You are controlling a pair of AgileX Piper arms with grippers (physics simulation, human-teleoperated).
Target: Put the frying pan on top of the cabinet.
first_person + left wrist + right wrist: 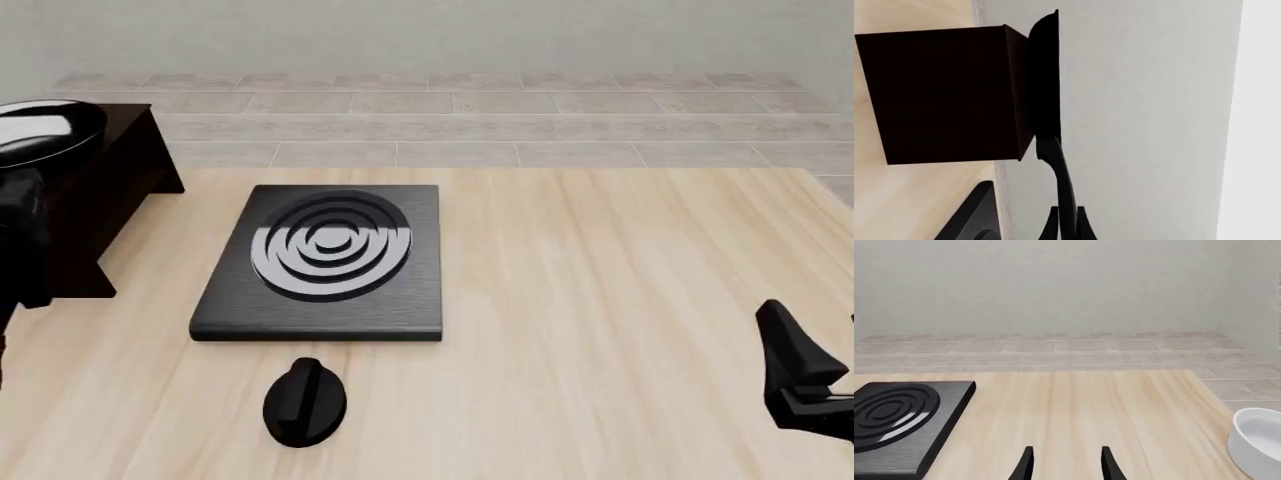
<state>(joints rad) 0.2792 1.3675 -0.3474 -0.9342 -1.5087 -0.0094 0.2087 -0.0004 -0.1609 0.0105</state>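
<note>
no brand, label or writing is readable on anything here. the left gripper (1067, 222) is clamped on the long black handle of the frying pan (40, 130), its fingers pressed narrow against both sides. the pan sits on the flat top of the dark brown cabinet (114, 190) at the far left of the table (601, 300). the right gripper (1064, 465) hangs above bare wood with its fingers parted and holding nothing. a ringed black slab (327, 265) and a round knob (304, 402) lie mid-table; a white bowl (1257, 440) sits to the right.
</note>
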